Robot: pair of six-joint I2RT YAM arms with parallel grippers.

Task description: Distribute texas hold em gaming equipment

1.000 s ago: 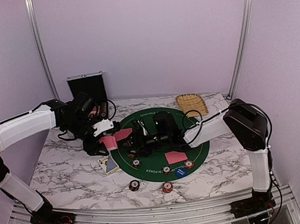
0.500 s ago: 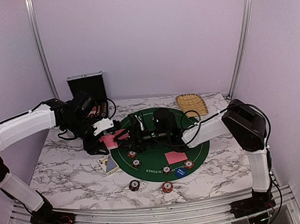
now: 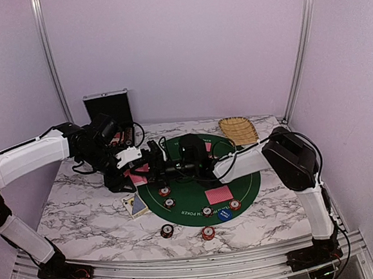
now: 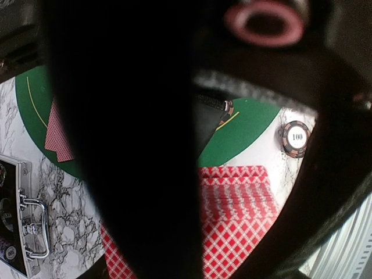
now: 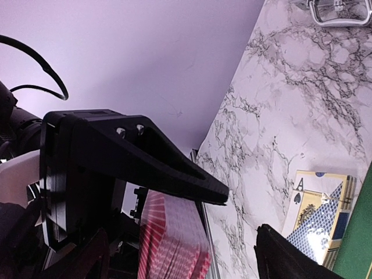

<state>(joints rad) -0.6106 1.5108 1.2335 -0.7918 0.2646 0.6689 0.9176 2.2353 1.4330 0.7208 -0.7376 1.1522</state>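
Observation:
My left gripper is shut on a deck of red-backed playing cards at the left rim of the green round mat. In the left wrist view the deck fans out beside a dark finger. My right gripper stands open right next to that deck. In the right wrist view its open gripper is beside the deck, which shows between its fingers. Red cards, several striped poker chips and a blue button disc lie on the mat.
A card box with an ace of spades lies left of the mat. Two chips sit on the marble near the front. The silver case stands open at the back left, and the tan woven tray at the back right.
My right gripper has reached leftward across the mat up to the deck in the left gripper. The left arm has stayed where it was.

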